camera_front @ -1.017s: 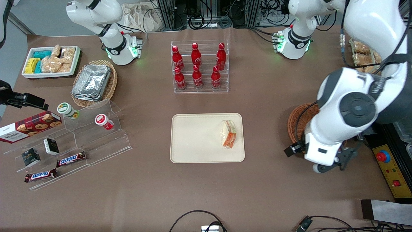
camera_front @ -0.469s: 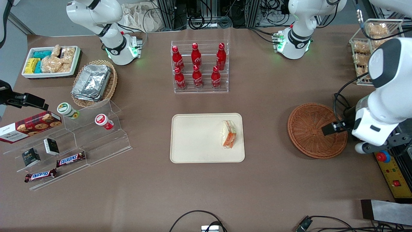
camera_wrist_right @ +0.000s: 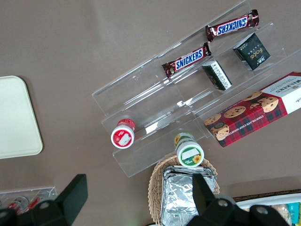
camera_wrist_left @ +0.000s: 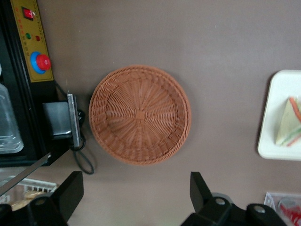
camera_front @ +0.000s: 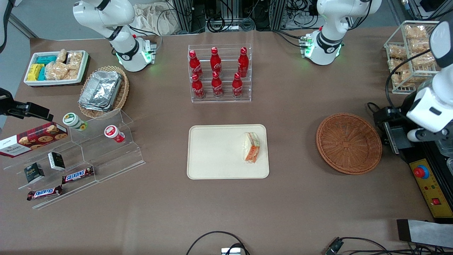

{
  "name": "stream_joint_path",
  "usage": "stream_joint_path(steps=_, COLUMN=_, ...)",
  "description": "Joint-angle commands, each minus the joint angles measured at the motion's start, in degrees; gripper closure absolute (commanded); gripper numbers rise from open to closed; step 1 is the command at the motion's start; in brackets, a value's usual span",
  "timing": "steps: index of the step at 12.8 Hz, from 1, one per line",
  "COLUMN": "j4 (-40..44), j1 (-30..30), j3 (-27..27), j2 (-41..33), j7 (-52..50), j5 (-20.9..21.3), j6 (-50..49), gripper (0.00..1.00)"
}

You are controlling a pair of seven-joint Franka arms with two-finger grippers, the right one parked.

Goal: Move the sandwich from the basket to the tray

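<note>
The sandwich [camera_front: 251, 147], a pale wedge with orange and green filling, lies on the cream tray [camera_front: 216, 156] near the tray's end that faces the basket. The reddish-brown woven basket [camera_front: 348, 143] stands empty beside the tray, toward the working arm's end of the table. My gripper [camera_wrist_left: 135, 190] hangs high above the table beside the basket [camera_wrist_left: 139, 114], open, with nothing between its fingers [camera_wrist_left: 70, 187]. The wrist view also catches the sandwich [camera_wrist_left: 288, 125] on the tray [camera_wrist_left: 278, 92].
A clear rack of red bottles [camera_front: 219, 74] stands farther from the front camera than the tray. A wire basket of snack bags [camera_front: 410, 56] and a yellow control box with a red button [camera_front: 424, 177] sit at the working arm's end. An acrylic stand [camera_front: 88, 152] is at the parked arm's end.
My arm has swung off the basket toward the working arm's end of the table and risen. The basket is now fully uncovered. The sandwich and tray have not moved.
</note>
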Motion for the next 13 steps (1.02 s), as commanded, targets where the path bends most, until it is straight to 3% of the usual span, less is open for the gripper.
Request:
stream_joint_path(steps=1, j4=-2.3, j1=-1.7, j3=1.2, j2=-5.3, j7=3.3, j5=-0.8, j6=-3.6, gripper=0.0)
stream_joint_path(steps=5, j4=-2.3, j1=-1.7, j3=1.2, j2=-8.1, j7=3.8, j5=-2.0, j6=-6.6, gripper=0.0)
stream_joint_path(steps=13, j4=-1.8, j1=-1.6, j3=1.1, j2=-7.0, j7=2.9, j5=-3.4, j6=-7.7, gripper=0.0)
